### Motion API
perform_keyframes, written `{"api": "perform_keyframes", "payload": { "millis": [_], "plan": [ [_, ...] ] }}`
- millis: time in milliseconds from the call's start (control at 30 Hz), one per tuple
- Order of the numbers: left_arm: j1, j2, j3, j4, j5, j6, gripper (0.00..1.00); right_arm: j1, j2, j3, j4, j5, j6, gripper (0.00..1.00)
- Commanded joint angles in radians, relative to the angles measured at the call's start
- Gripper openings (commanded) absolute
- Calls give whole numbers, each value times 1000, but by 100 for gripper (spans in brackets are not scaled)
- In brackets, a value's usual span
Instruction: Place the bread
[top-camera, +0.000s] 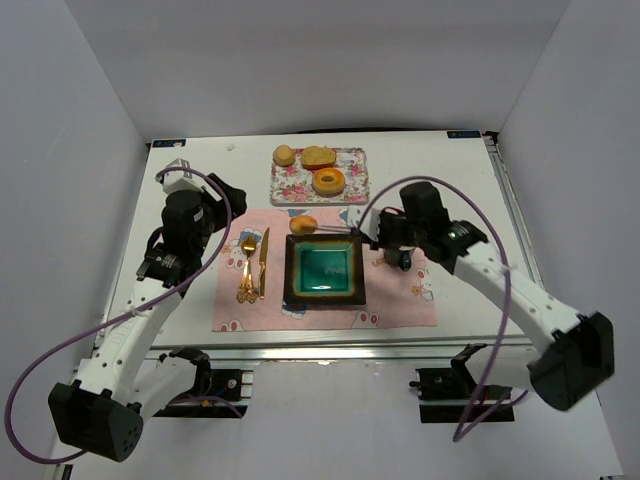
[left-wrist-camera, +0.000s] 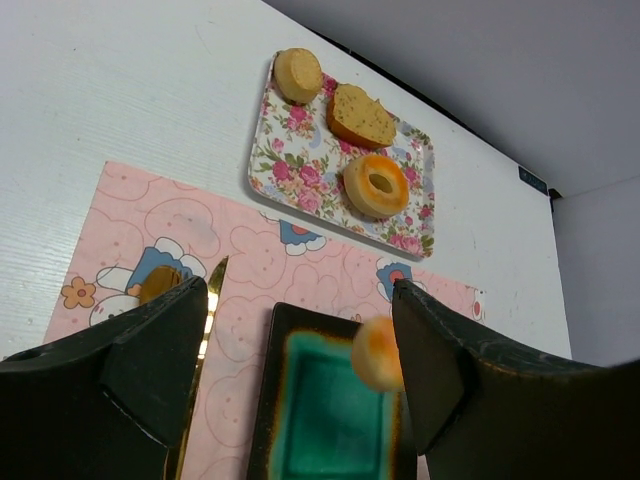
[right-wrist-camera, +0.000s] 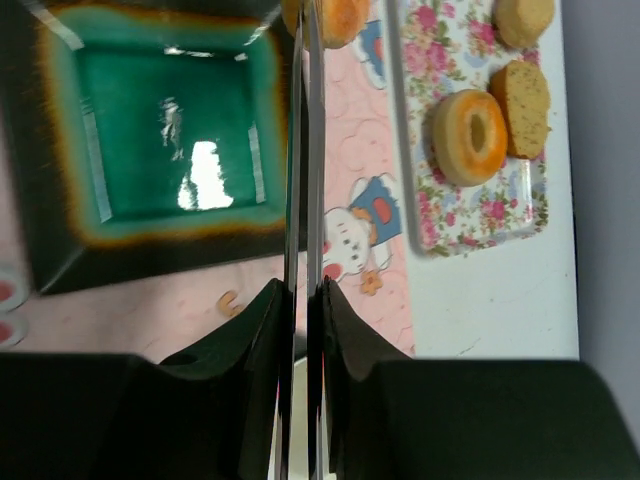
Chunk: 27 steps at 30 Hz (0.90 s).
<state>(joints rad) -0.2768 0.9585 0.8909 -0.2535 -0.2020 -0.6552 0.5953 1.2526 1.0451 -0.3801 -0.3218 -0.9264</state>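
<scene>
The bread (top-camera: 303, 224) is a small golden-orange bun pinched at the tips of thin metal tongs (top-camera: 340, 229). It hangs by the far left corner of the square teal plate (top-camera: 292, 285). My right gripper (top-camera: 385, 240) is shut on the tongs' handle, right of the plate. In the right wrist view the tongs (right-wrist-camera: 305, 150) run from my gripper (right-wrist-camera: 303, 295) up to the bread (right-wrist-camera: 340, 18). My left gripper (top-camera: 225, 212) is open and empty, left of the plate. In its view the bread (left-wrist-camera: 377, 352) floats beside the right finger (left-wrist-camera: 440, 370).
A floral tray (top-camera: 285, 185) at the back holds a tan bun (top-camera: 284, 155), a brown slice (top-camera: 318, 157) and a ring doughnut (top-camera: 329, 181). Gold cutlery (top-camera: 254, 264) lies left of the plate on the pink placemat (top-camera: 400, 300).
</scene>
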Motion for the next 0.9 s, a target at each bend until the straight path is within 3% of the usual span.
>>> {"api": "perform_keyframes", "payload": {
  "millis": [0,367,467,533,633,867],
  "plan": [
    [8,-20,-9,14,9,-3,84,0,-107,-78,-91,-82,-68,0],
    [10,-14,-21,22,38,-4,84,0,-133,-206,-75,-28,-37,2],
    [10,-17,-23,22,38,-9,84,0,-133,-209,-80,-31,-34,11],
    [10,-18,-26,20,35,-11,84,0,-139,-209,-85,-36,-35,23],
    [10,-27,-32,22,33,-17,84,1,-147,-211,-97,-40,-46,33],
    [10,-27,-29,19,32,-15,84,0,-163,-197,-120,-60,-43,40]
  ]
}}
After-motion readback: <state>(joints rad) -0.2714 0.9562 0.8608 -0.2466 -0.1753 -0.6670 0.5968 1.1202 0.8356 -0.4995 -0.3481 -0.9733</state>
